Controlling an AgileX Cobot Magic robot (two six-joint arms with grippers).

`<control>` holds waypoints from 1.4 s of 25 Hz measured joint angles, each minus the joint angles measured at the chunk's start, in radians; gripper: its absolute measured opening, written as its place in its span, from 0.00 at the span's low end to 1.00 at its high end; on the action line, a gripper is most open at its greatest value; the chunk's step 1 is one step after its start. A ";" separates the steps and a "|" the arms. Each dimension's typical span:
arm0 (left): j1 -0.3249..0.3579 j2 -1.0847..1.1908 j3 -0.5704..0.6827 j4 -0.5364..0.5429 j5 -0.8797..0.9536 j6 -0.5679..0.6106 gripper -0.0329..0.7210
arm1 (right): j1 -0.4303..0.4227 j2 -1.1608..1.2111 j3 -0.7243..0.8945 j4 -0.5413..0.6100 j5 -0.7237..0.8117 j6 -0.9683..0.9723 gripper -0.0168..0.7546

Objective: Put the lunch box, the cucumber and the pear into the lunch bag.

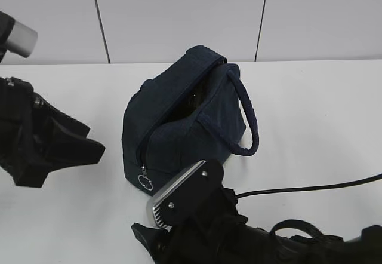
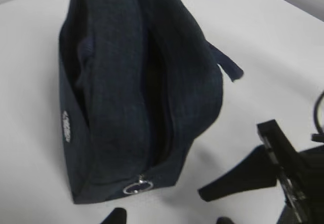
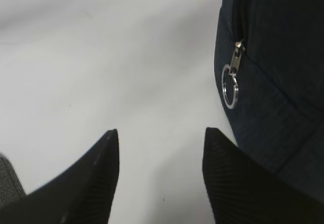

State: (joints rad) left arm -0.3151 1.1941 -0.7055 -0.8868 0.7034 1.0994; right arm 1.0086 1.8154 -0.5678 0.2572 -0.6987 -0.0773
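Nearest the exterior camera, our right gripper (image 1: 156,231) sits low at the table's (image 1: 310,126) front edge, just short of the lunch bag's (image 1: 179,126) zipper end. Only the right wrist view shows its jaws plainly: two black ribbed fingers (image 3: 96,178) spread apart over bare white table with nothing between them, the right-hand one near the bag's lower corner, whether touching we cannot tell. That same view gives the clearest look at the silver ring pull (image 3: 230,89) hanging from the zipper slider against the navy fabric. Our left gripper (image 1: 89,144) hangs to the left of the bag, apart from it; its wrist camera catches just two dark tips (image 2: 114,216) at the bottom edge, parted and empty. From that view we look down into the bag's unzipped top, a long dark slit running away from the ring pull, and the inside is too dark to read. The exterior view shows the mouth gaping with something dark inside that we cannot identify. Farther back, the thick loop handle (image 1: 250,120) droops over the bag's right side.
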 joint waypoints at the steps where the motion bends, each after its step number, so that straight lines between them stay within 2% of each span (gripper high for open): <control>1: 0.000 0.000 0.000 0.014 0.022 0.000 0.47 | 0.000 0.016 -0.014 0.000 0.000 0.000 0.56; 9: 0.000 0.000 0.000 0.073 0.073 -0.001 0.45 | 0.000 0.094 -0.103 0.116 0.006 -0.057 0.55; 13: 0.000 0.000 0.000 0.076 0.074 -0.001 0.43 | 0.000 0.121 -0.126 0.193 0.010 -0.090 0.55; 21: 0.000 0.000 0.000 0.077 0.074 -0.001 0.43 | 0.000 0.163 -0.171 0.263 0.012 -0.123 0.55; 35: 0.000 0.000 0.000 0.077 0.074 -0.002 0.43 | 0.000 0.168 -0.172 0.279 0.013 -0.127 0.55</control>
State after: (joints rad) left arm -0.3151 1.1941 -0.7055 -0.8099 0.7771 1.0977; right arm 1.0086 1.9830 -0.7396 0.5366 -0.6854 -0.2047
